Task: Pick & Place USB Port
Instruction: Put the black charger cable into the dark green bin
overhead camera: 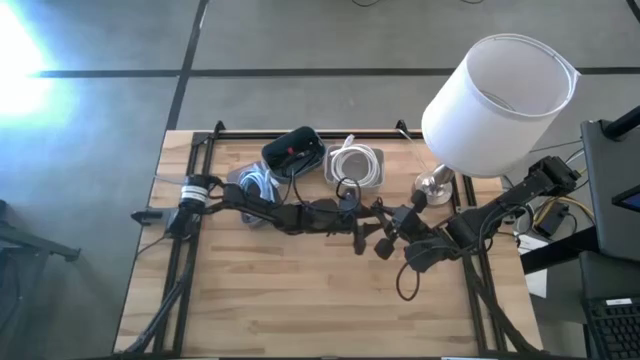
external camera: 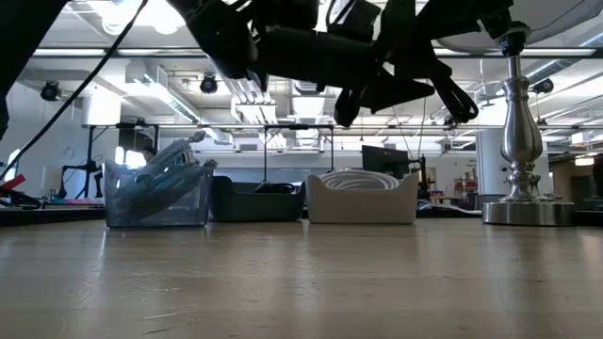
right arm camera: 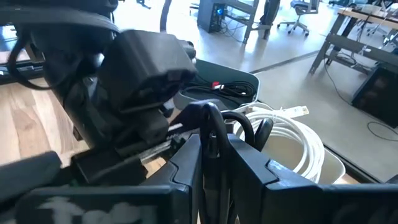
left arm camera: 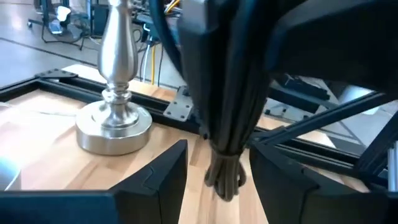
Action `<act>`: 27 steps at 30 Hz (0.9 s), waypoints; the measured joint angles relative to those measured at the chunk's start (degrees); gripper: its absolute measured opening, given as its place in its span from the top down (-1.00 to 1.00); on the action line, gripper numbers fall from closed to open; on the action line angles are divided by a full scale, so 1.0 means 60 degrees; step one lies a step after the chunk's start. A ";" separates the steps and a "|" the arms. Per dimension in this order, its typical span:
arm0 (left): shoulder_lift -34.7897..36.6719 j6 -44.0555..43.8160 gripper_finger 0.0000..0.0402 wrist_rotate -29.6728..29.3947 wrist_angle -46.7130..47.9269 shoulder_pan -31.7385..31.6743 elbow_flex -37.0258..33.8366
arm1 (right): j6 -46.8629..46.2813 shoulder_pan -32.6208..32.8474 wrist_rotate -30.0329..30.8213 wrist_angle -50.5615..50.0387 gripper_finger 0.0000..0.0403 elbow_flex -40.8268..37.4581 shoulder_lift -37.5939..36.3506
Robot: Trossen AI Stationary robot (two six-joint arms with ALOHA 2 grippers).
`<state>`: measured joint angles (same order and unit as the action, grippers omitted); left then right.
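A coiled black USB cable (right arm camera: 214,124) is held above the table's middle, where both arms meet. My right gripper (right arm camera: 212,171) is shut on it, and its loops stick out past the fingertips. My left gripper (left arm camera: 217,183) is open; its fingers stand on either side of the cable's bundled strands (left arm camera: 227,165), which hang down between them. Whether they touch it, I cannot tell. In the high view, my left gripper (overhead camera: 358,222) comes from the left and my right gripper (overhead camera: 388,232) from the right. The low view shows both grippers well above the tabletop. My right gripper pinches the black cable's bundled strands (right arm camera: 211,149) between its two fingers, just below the loops. The fingers lie across the strands. The cable is lifted clear of the table, and a slack loop (overhead camera: 404,285) hangs by the right arm.
Three bins stand in a row along the far edge: a clear one with grey-blue cables (overhead camera: 255,182), a black one (overhead camera: 293,150) and a white one with a white cable (overhead camera: 353,165). A lamp with a silver base (overhead camera: 434,185) and a white shade stands at the far right.
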<state>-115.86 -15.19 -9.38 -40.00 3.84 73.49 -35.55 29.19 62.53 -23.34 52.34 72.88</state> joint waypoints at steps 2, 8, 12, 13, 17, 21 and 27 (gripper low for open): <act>-0.0043 0.0001 0.12 -0.0059 -0.0048 0.0004 0.0100 | -0.0004 0.0000 -0.0001 -0.0002 0.70 -0.0004 0.0000; -0.0032 0.0218 0.12 -0.0774 -0.0060 -0.0023 0.0092 | -0.0004 0.0000 0.0001 -0.0003 0.70 -0.0011 -0.0004; -0.0032 0.0267 0.22 -0.0624 -0.0060 -0.0033 0.0085 | -0.0004 0.0000 -0.0009 -0.0003 0.70 -0.0011 -0.0004; -0.0029 0.0297 0.27 -0.0606 -0.0060 -0.0029 0.0085 | -0.0004 0.0000 -0.0016 -0.0003 0.70 -0.0011 -0.0004; -0.0025 0.0530 0.52 -0.0584 -0.0060 -0.0029 0.0085 | -0.0125 -0.0004 -0.0003 -0.0006 0.70 -0.0015 -0.0004; -0.0025 0.0701 0.72 -0.0507 -0.0017 -0.0033 0.0070 | -0.0036 0.0004 -0.0005 -0.0010 0.70 -0.0052 -0.0004; -0.0023 0.0759 0.70 -0.0414 0.0436 -0.0033 0.0060 | 0.0151 0.0002 -0.0488 -0.0075 0.63 -0.0161 -0.0004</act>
<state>-115.99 -10.63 -11.86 -37.38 3.64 73.84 -34.64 29.20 59.60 -23.79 51.37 72.86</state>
